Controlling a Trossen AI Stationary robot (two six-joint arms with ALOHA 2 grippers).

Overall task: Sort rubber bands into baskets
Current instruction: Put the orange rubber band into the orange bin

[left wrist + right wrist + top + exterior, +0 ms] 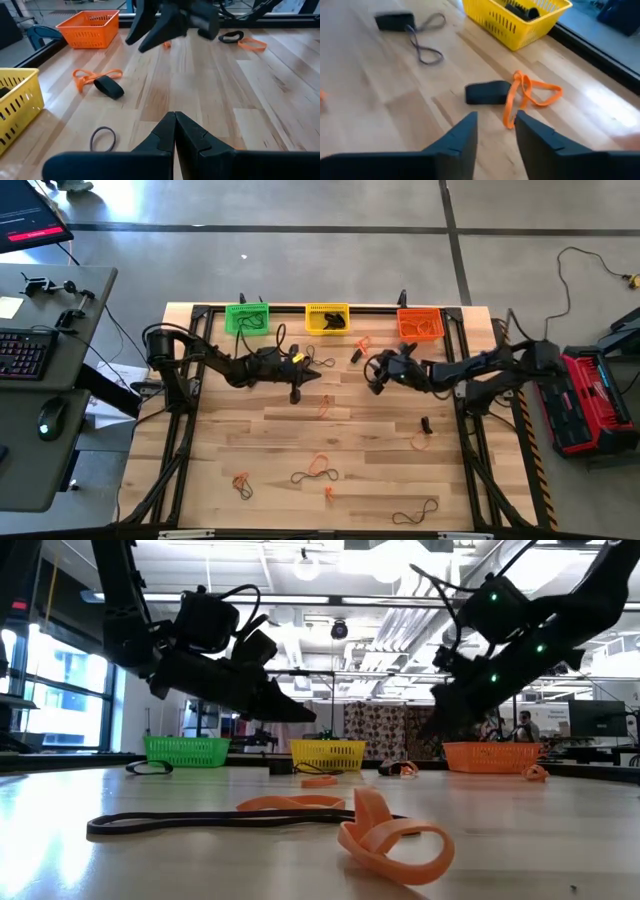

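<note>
Two bands, orange loop (pixel 527 97) across black band (pixel 487 93), lie just ahead of the right hand (pixel 495 127), which gapes empty; left hand (pixel 175 131) shut, farther off

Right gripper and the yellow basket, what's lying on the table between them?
In the right wrist view, a wide black band tangled with an orange rubber band lies between the open right gripper and the yellow basket.

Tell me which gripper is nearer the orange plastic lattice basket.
Right. The right gripper hangs just in front of the orange plastic lattice basket, toward the table's middle. The left gripper is farther away, before the yellow basket.
</note>
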